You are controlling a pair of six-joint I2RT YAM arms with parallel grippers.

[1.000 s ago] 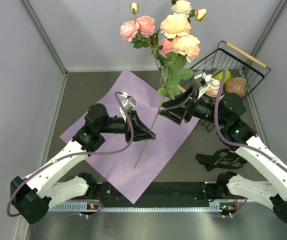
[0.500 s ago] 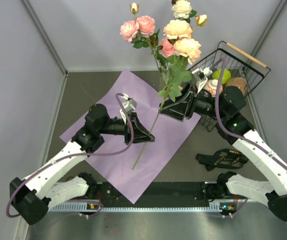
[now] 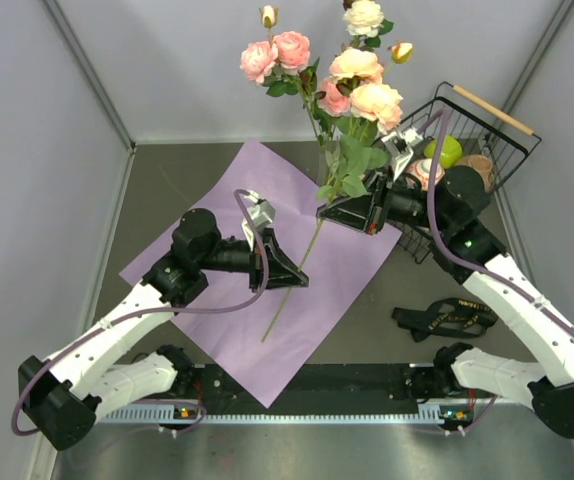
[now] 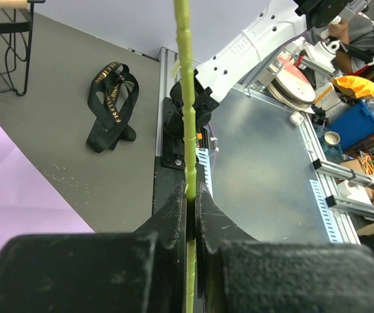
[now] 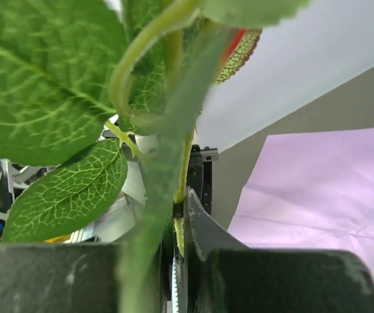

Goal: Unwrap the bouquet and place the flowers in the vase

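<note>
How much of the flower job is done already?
Done: the purple paper sheet lies flat on the table and the black ribbon lies apart, so the flowers are unwrapped. In hand: the left tool and right tool are both shut on one stem, holding it up. Left: putting it in the vase, where the other flowers already stand.

Black ribbon (image 4: 112, 98), on the tabletop (image 4: 63, 150) near the wire basket (image 4: 4, 45): gold lettering, too small to read. No other text legible.
</note>
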